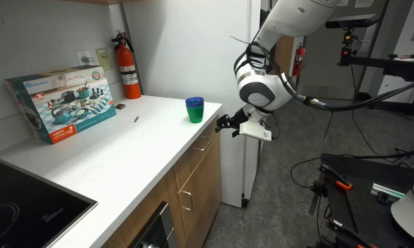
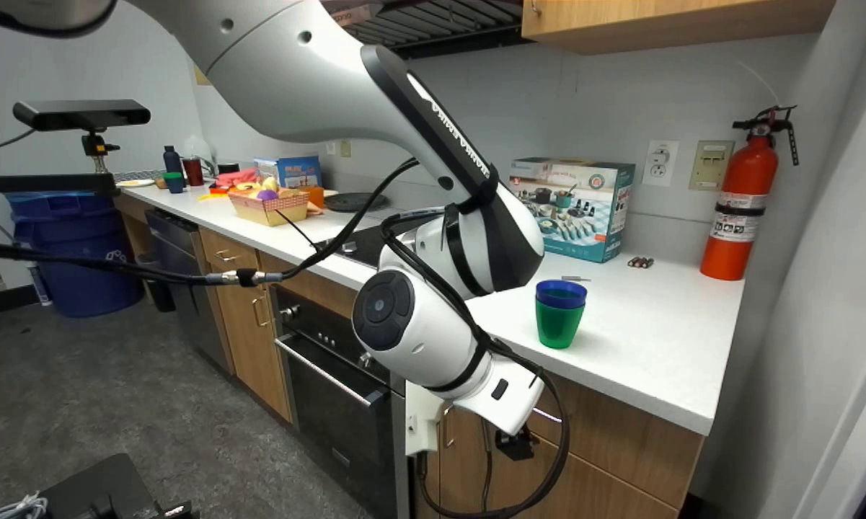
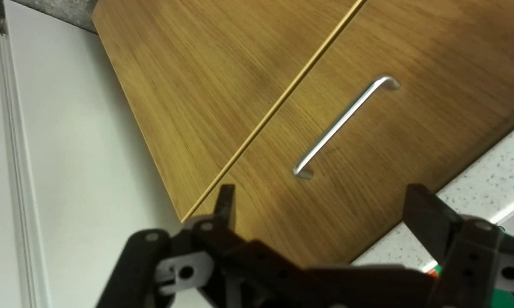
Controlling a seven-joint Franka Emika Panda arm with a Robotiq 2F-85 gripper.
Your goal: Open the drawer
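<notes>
The drawer (image 1: 197, 156) has a medium-brown wood front and sits shut under the countertop; it also shows in an exterior view (image 2: 624, 436) and fills much of the wrist view (image 3: 393, 141). Its metal bar handle (image 3: 341, 128) is in full sight in the wrist view, and partly hidden by the arm in an exterior view (image 2: 546, 415). My gripper (image 3: 321, 188) is open and empty, its fingers spread wide. It hangs in front of the drawer, apart from the handle, in an exterior view (image 1: 226, 126). Another exterior view shows only part of the gripper (image 2: 515, 441).
A cabinet door (image 1: 201, 189) lies below the drawer. A tall white panel (image 3: 94, 149) stands beside the cabinet. Green and blue stacked cups (image 1: 195, 112) stand near the edge of the white countertop (image 1: 141, 148). An oven (image 2: 335, 404) is alongside. Cables hang from the arm.
</notes>
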